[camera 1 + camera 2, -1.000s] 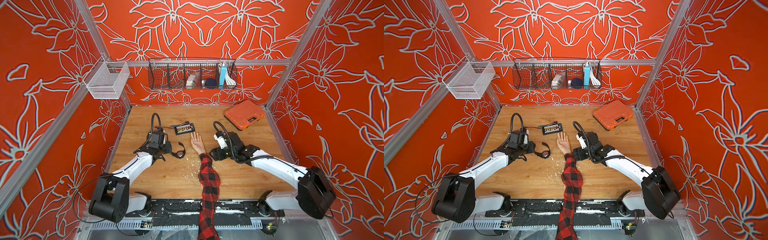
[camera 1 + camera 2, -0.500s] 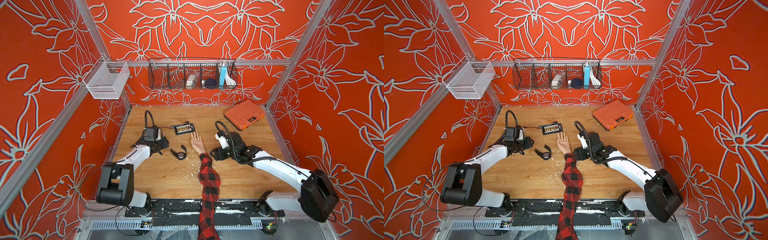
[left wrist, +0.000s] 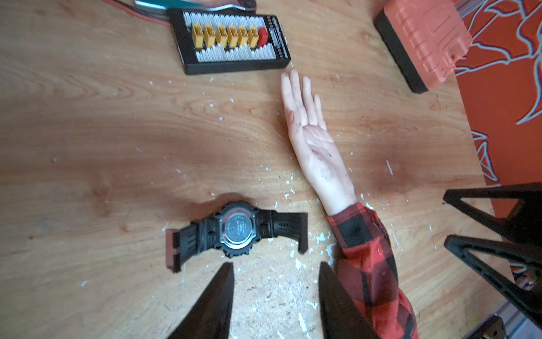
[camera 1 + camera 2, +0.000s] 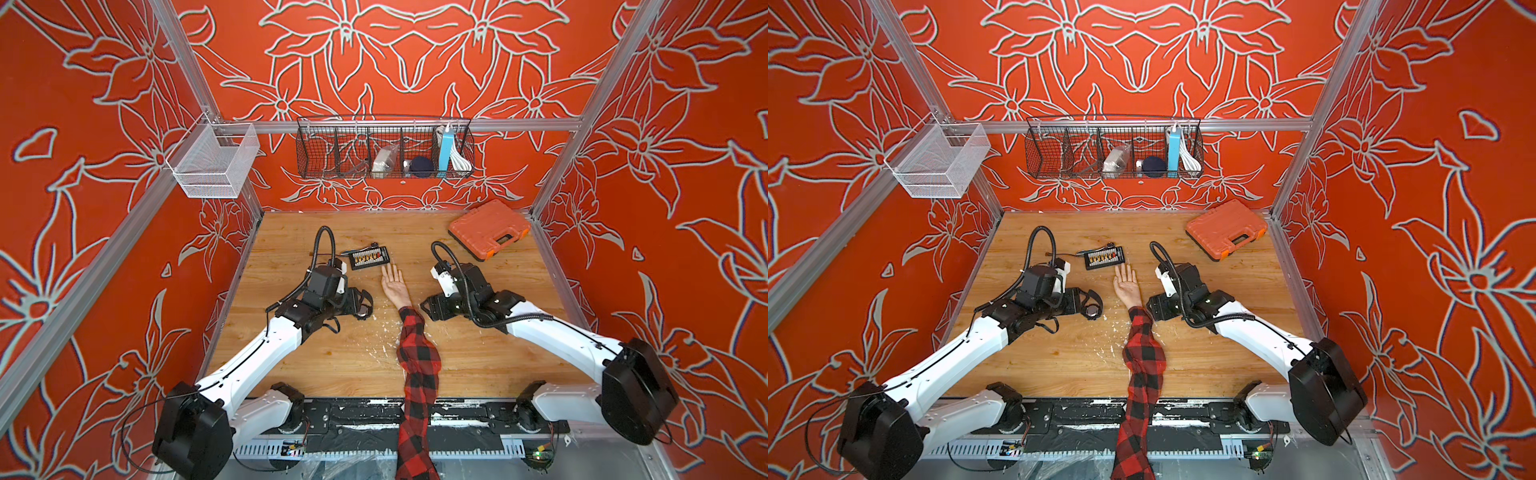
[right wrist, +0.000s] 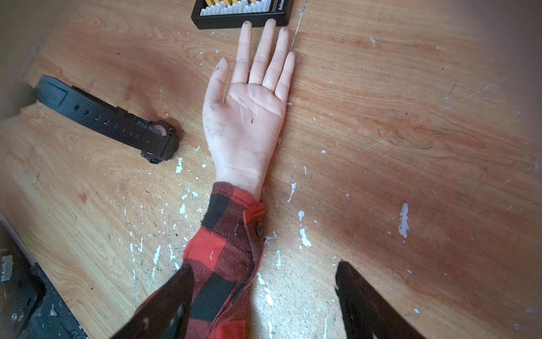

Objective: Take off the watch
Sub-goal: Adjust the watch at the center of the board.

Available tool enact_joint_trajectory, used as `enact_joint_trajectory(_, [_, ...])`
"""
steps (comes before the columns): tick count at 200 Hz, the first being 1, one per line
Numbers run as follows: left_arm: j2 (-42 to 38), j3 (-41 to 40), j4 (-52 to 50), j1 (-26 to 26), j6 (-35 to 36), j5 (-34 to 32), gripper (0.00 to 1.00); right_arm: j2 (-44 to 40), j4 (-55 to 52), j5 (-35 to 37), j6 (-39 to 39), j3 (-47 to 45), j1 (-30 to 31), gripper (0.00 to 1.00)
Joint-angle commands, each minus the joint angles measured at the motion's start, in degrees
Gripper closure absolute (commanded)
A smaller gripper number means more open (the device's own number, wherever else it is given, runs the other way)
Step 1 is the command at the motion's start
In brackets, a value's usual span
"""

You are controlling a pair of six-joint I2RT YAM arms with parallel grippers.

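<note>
Back beside the watch (image 3: 236, 230) sits the left gripper (image 3: 275, 265), released; right gripper (image 5: 264, 265) released too. Looks light, stiff case, bendy strap: pinch the case.

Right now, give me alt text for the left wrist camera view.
The black watch lies case-back up on the wooden table, strap undone, just beyond the open left gripper, untouched. Beside it rests a palm-up hand in a red plaid sleeve, wrist bare.
</note>
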Motion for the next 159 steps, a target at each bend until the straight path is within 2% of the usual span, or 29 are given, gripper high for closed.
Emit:
enact_joint_trajectory(1, [2.1,-0.8,0.9,-2.2,-3.4,-0.3,0.53,0.6,-0.2,-0.7,-0.2,0.4,-0.4,0.21])
enact_joint_trajectory(46, [7.7,0.6,7.5,-2.9,-3.2,2.5,0.57,-0.3,-1.1,-0.2,-0.2,0.3,-0.4,0.22])
enact_joint_trajectory(90, [13.5,5.0,8.7,-2.2,-0.4,1.4,0.74,-0.8,-1.3,0.2,-0.3,0.1,-0.4,0.22])
enact_joint_trajectory(124, [19.5,8.1,9.5,0.9,1.6,4.1,0.91,-0.6,-1.8,0.4,-0.6,0.4,-0.4,0.22])
enact_joint_trajectory(159, [26.7,11.8,9.1,4.5,4.4,6.9,0.98,-0.7,-2.0,0.6,-0.7,0.3,-0.5,0.22])
